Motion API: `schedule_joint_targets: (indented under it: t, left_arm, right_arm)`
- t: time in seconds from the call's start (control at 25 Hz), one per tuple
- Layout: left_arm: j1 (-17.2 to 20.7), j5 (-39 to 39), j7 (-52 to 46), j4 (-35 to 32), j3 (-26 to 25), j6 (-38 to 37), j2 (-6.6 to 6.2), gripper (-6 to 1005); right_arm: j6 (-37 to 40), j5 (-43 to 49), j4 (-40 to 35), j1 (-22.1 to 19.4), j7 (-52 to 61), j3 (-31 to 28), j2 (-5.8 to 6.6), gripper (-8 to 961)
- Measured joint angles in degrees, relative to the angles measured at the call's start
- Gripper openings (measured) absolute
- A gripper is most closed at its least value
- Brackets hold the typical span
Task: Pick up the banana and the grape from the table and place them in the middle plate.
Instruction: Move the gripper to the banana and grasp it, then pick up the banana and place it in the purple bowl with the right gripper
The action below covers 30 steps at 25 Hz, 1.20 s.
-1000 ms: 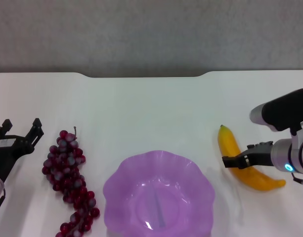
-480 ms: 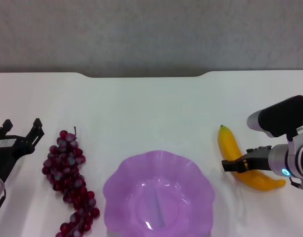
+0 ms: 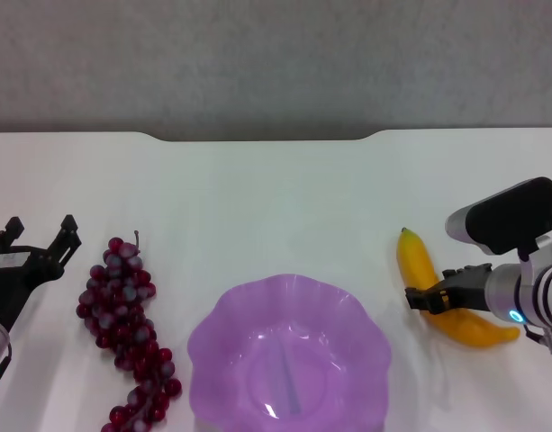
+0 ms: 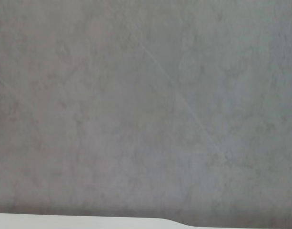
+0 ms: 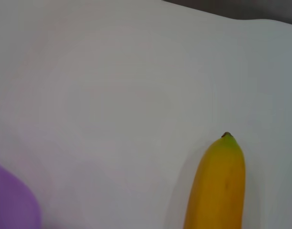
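The yellow banana [image 3: 438,292] lies on the white table [image 3: 276,198] to the right of the purple middle plate [image 3: 289,355]. My right gripper [image 3: 421,300] reaches in from the right and sits over the banana's middle, low against it. The right wrist view shows the banana's green-tipped end [image 5: 221,183] and a bit of the plate's rim [image 5: 12,205]. The bunch of dark red grapes [image 3: 127,328] lies left of the plate. My left gripper [image 3: 39,236] is open at the far left, just beside the grapes and apart from them.
The table's far edge has a notch [image 3: 262,137] with a grey wall behind it. The left wrist view holds only that grey wall [image 4: 146,105] and a strip of table edge. Bare tabletop stretches behind the plate.
My right gripper has sunk a little lower and shifted slightly left over the banana. The banana, grapes, plate and left arm have not moved.
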<state>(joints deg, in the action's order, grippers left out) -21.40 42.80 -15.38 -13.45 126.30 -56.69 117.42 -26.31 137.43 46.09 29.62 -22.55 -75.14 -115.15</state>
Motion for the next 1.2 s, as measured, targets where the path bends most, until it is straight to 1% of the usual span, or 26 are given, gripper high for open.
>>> schedule_joint_targets:
  t: [0.28,0.48,0.84,0.96,1.08,1.2]
  left_arm:
    - [0.0,0.0,0.0,0.0,-0.1,0.0,0.00,818]
    - [0.0,0.0,0.0,0.1,-0.1,0.0,0.00,818]
    - [0.0,0.0,0.0,0.1,0.0,0.0,0.00,818]
    - [0.1,0.0,0.0,0.1,0.0,0.0,0.00,818]
    - [0.2,0.0,0.0,0.1,0.0,0.0,-0.06,818]
    - [0.3,0.0,0.0,0.1,0.0,0.2,-0.09,818]
  right_arm:
    - [3.2,-1.7,-0.1,-0.5,0.0,1.5,-0.06,723]
    - [4.0,-2.0,-0.7,-0.5,0.0,1.7,0.01,486]
    - [4.0,-2.0,-0.6,-0.6,0.0,1.7,0.02,477]
    - [4.5,-2.0,0.7,-1.1,-0.2,2.3,0.02,477]
    - [4.7,-2.0,4.8,-3.0,-0.2,3.5,0.09,476]
    - [1.9,-1.4,12.2,-6.1,-0.4,3.6,0.39,476]
